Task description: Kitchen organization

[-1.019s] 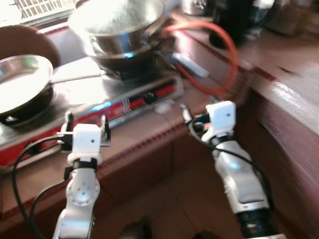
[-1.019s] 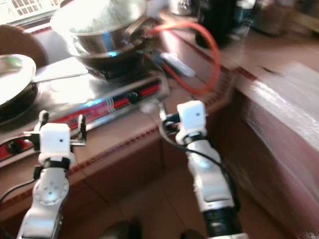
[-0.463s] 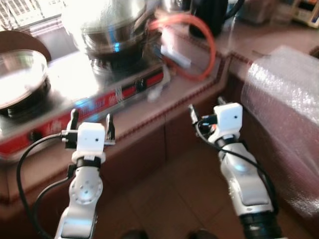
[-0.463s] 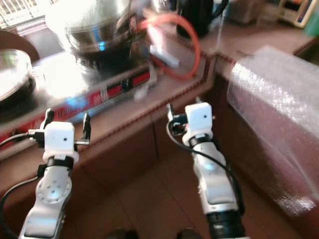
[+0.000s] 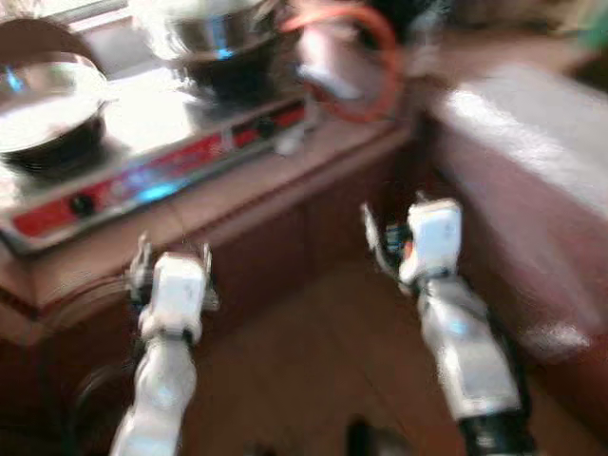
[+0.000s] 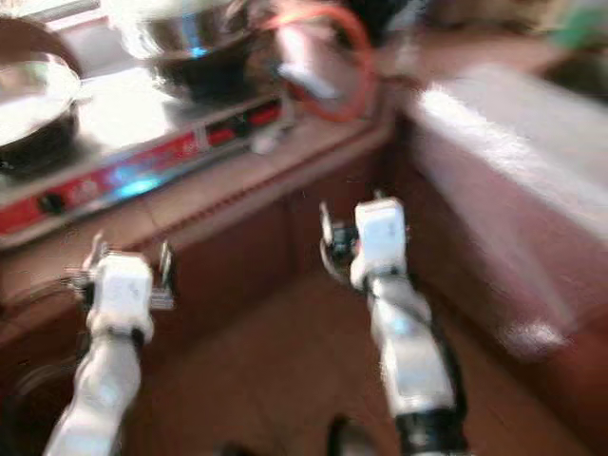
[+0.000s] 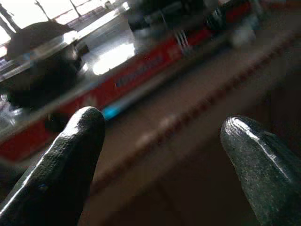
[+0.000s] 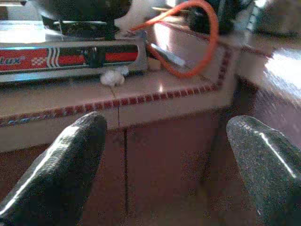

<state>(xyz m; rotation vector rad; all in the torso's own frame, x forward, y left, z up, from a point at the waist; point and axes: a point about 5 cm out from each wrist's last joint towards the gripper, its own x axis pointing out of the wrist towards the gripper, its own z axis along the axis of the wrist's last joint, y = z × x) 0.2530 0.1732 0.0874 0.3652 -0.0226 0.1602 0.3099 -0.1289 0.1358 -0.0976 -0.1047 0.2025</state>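
Both head views are blurred. The left claw hangs open and empty in front of the bench, below its front edge, with its two fingers spread wide and the stove seen in the gap between them. The right claw is likewise open and holds nothing; it is raised before the cabinet fronts under the bench, near the inner corner where the bench turns toward the robot's right. On the bench sits a red-fronted stove close to the front edge. A steel pan rests on its left burner and a larger steel pot on the burner to the right. An orange hose loops on the bench beside the stove's right end, toward the back corner, and a small white crumpled bit lies on the bench just in front of the stove's right end. Along the right side runs a pale, shiny surface, too blurred to make out further. Below the arms lies a brown tiled floor.
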